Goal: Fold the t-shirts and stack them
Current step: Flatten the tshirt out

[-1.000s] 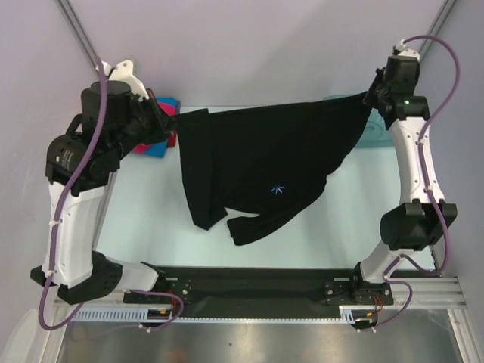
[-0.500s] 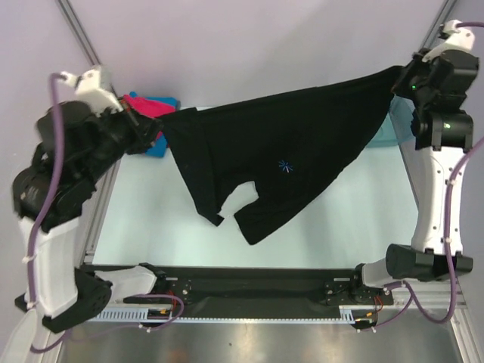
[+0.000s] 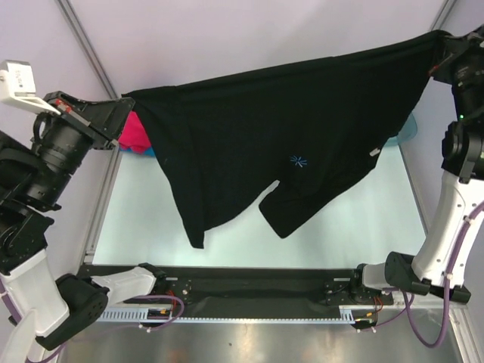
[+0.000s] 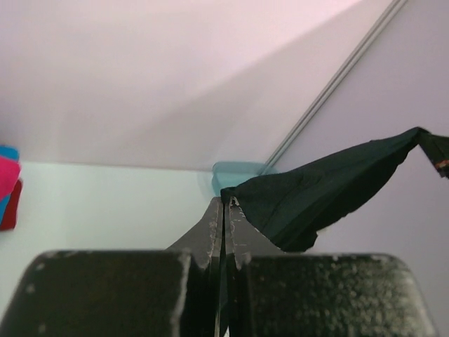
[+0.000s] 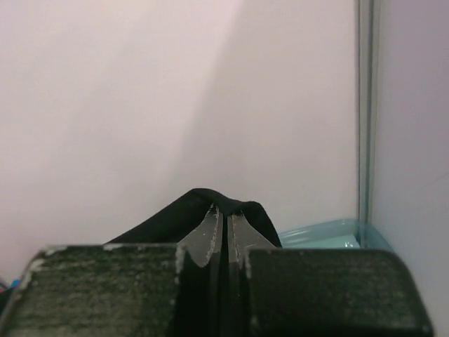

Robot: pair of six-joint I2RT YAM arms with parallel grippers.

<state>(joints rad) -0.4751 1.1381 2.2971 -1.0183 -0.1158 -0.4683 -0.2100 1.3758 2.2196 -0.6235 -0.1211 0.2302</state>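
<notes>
The large black t-shirt [image 3: 265,136] with a small blue-white starburst print [image 3: 299,160] hangs stretched in the air between both arms, high above the table. My left gripper [image 3: 127,102] is shut on its left corner; the wrist view shows the cloth [image 4: 330,189] pinched at the closed tips of the left gripper [image 4: 226,203]. My right gripper [image 3: 439,39] is shut on the right corner, with black cloth [image 5: 175,214] draped over the closed tips of the right gripper [image 5: 226,209]. A folded magenta-pink shirt [image 3: 137,131] lies at the back left, with blue cloth [image 3: 148,151] under it.
A translucent teal basin [image 3: 407,128] stands at the back right, partly behind the shirt; it also shows as the basin [image 4: 235,173] and the basin [image 5: 319,233] in the wrist views. The pale table [image 3: 144,219] lies below, walls close behind.
Both arms have risen and spread apart, lifting the black shirt off the table and pulling it wide. Its lower hem now hangs free in the air.
</notes>
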